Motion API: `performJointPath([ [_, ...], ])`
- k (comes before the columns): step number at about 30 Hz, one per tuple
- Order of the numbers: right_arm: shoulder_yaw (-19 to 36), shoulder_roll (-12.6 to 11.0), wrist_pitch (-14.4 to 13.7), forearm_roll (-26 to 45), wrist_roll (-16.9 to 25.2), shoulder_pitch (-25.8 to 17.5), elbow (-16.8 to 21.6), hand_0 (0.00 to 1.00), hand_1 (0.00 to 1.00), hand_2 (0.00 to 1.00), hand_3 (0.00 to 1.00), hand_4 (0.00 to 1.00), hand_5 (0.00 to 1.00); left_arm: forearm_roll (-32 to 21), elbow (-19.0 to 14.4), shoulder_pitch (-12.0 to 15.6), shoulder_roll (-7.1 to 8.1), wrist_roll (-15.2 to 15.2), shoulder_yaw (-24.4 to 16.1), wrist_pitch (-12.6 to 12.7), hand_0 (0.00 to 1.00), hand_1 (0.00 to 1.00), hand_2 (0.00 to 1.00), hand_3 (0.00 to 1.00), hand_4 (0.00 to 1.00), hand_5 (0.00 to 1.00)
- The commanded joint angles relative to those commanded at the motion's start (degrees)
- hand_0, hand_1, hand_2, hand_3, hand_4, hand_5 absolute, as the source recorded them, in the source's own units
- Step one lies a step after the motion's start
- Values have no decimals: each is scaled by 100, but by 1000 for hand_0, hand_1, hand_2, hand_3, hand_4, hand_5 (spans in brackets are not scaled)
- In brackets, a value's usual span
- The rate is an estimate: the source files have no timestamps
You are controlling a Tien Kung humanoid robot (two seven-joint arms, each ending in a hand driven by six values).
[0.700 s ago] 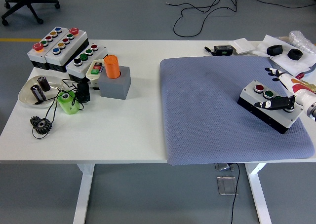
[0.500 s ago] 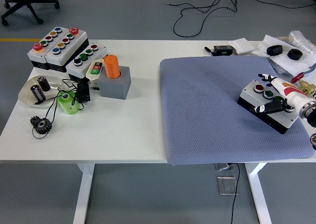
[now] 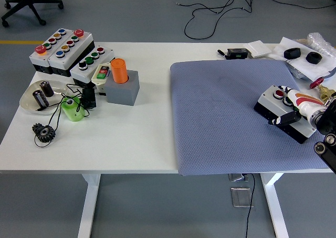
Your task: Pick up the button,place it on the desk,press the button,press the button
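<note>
Risk: button box (image 3: 276, 105) is tilting in the grip, near corner could be snagging the blue mat (image 3: 226, 112) and slipping out. Right hand (image 3: 294, 108) is clamping the box, fingers over the top, thumb on the front wall. Box sitting at the mat's right side, under the hand, on the surface (image 3: 131, 133).
</note>
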Motion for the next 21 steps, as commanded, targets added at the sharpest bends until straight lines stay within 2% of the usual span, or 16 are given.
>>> performJointPath([
  [4, -68, 40, 114, -278, -239, 100, -73, 863, 802, 872, 939, 990, 297, 8, 1, -3, 7, 8, 14, -2, 601, 520, 489, 469, 280, 975],
  [5, -75, 45, 123, -319, -270, 112, -80, 708, 599, 633, 849, 982, 289, 8, 2, -3, 8, 9, 16, -2, 600, 520, 485, 469, 283, 981],
  [10, -128, 59, 248, -622, -491, 168, -131, 708, 599, 633, 849, 982, 289, -3, 4, 11, 12, 7, 31, -2, 600, 520, 485, 469, 283, 981],
  [11, -153, 63, 288, -681, -538, 178, -162, 565, 451, 491, 759, 976, 282, -5, 4, 18, 12, 8, 41, -3, 600, 518, 484, 469, 281, 979],
  [16, -250, 76, 337, -783, -581, 200, -248, 565, 451, 491, 759, 976, 282, -24, 6, 46, 8, 11, 77, -5, 600, 518, 484, 469, 281, 979],
  [17, -259, 77, 347, -790, -582, 202, -253, 369, 238, 298, 534, 943, 240, -28, 6, 49, 8, 11, 83, -5, 600, 517, 483, 469, 281, 978],
  [19, -307, 66, 385, -800, -604, 216, -261, 369, 238, 298, 534, 943, 240, -34, 6, 56, 4, 14, 100, -6, 600, 517, 483, 469, 281, 978],
  [21, -359, 40, 275, -801, -591, 220, -257, 369, 238, 298, 534, 943, 240, -31, 5, 60, 5, 15, 106, -9, 600, 517, 483, 469, 281, 978],
])
